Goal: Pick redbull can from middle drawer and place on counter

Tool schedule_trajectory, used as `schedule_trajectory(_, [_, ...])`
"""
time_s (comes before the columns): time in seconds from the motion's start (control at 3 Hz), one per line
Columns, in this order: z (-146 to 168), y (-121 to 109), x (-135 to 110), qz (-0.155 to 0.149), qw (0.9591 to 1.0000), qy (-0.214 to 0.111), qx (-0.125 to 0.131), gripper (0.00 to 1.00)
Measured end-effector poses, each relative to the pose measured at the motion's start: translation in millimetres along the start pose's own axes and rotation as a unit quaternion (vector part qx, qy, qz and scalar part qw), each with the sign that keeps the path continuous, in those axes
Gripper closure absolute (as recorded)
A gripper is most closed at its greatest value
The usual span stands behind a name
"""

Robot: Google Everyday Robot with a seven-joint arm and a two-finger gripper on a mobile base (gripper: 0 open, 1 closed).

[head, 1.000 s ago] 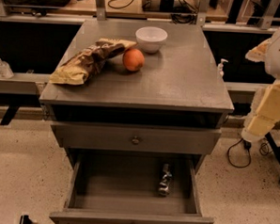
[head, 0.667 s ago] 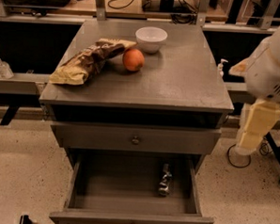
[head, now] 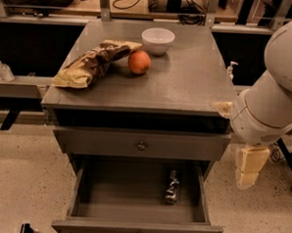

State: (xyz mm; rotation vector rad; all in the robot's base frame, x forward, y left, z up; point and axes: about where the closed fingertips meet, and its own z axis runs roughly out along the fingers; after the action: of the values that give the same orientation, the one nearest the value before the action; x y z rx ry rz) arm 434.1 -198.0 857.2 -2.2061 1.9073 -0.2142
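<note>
**Operator:** Report the end-effector position.

**Technician:** Camera view: the gripper [head: 247, 170] hangs off the cabinet's right side, outside the drawer, at about the height of the closed upper drawer [head: 110, 142]. It is clear of the redbull can [head: 172, 186]. Whether it is wide, narrow or holding anything cannot be told from this angle. The white arm [head: 277, 91] fills the right edge of the view, and its lower joint sits just beside the front right corner of the counter [head: 187, 86].

**Operator:** Change from 0.7 s ago?

**Technician:** The gripper is lower and slightly nearer the cabinet. The arm takes up more of the view.

**Operator:** Location of the task item?

**Technician:** The redbull can lies on its side on the floor of the middle drawer [head: 122, 200], right of centre, with its length running front to back. The drawer is pulled fully open. Neither has moved.

**Operator:** Counter contents?

**Technician:** No change in position. The orange [head: 139, 62] is touching the snack bag [head: 92, 64] on its left. The white bowl [head: 158, 40] stands just behind the orange, near the rear edge.
</note>
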Motion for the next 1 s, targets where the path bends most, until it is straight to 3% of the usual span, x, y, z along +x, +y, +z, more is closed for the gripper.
schedule_trajectory(0.33, [9.5,-4.7,-10.5,-0.057,0.9979,0.007,-0.028,0.00])
schedule_trajectory(0.67, [36.1,-4.9,-20.7,-0.147,0.9882,-0.004,-0.044,0.00])
schedule_trajectory(1.0, [50.4,-9.4,-28.1,-0.197,0.9787,-0.057,-0.013,0.00])
